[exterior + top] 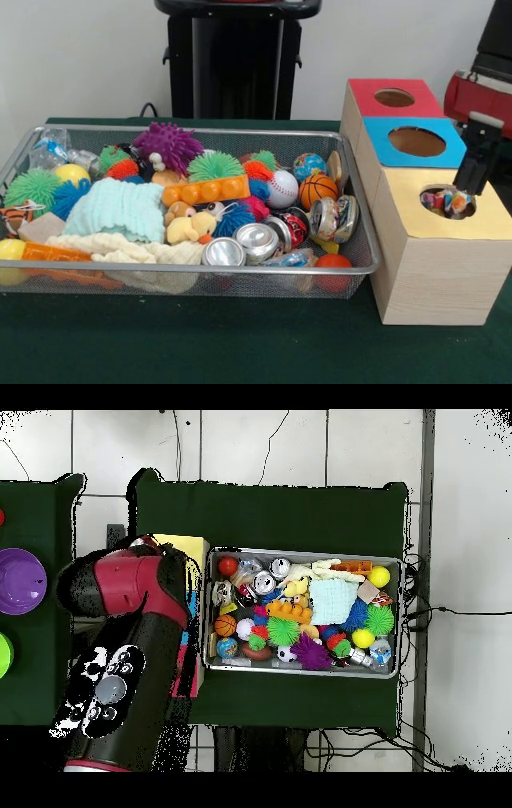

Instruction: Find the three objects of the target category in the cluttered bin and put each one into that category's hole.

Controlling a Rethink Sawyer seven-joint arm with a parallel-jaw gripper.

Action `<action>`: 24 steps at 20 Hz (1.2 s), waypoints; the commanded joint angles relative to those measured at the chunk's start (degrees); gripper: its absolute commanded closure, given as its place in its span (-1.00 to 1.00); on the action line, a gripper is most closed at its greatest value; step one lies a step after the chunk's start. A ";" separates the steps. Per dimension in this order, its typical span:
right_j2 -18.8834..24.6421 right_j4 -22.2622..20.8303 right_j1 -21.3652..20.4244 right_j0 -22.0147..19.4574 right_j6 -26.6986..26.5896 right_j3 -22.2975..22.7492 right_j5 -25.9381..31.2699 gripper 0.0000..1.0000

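Observation:
My gripper [472, 180] hangs at the far right, just above the round hole in the yellow top [480, 220] of the wooden box. A multicoloured crinkly item [445, 200] lies inside that hole, right under the gripper. The wire mesh bin [184, 130] on the left is packed with spiky balls, cloths, sports balls and several crushed cans [258, 240]. A clear plastic packet [50, 149] lies in its far left corner. In the overhead view my arm [130, 634] covers the box and hides the gripper; the bin [303, 554] lies to its right.
The box also has a red top [364, 90] and a blue top [384, 152], each with a round hole. Green cloth [240, 344] covers the table. Overhead, a purple bowl [20, 581] sits on a separate table at the left.

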 commanded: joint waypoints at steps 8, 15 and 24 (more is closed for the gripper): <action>11.07 -16.54 -5.28 -5.06 -18.96 9.15 -3.08 1.00; 17.72 -17.33 -7.52 -9.59 -17.86 10.32 2.37 1.00; 19.82 -20.95 -7.97 -10.16 -14.48 10.43 1.99 1.00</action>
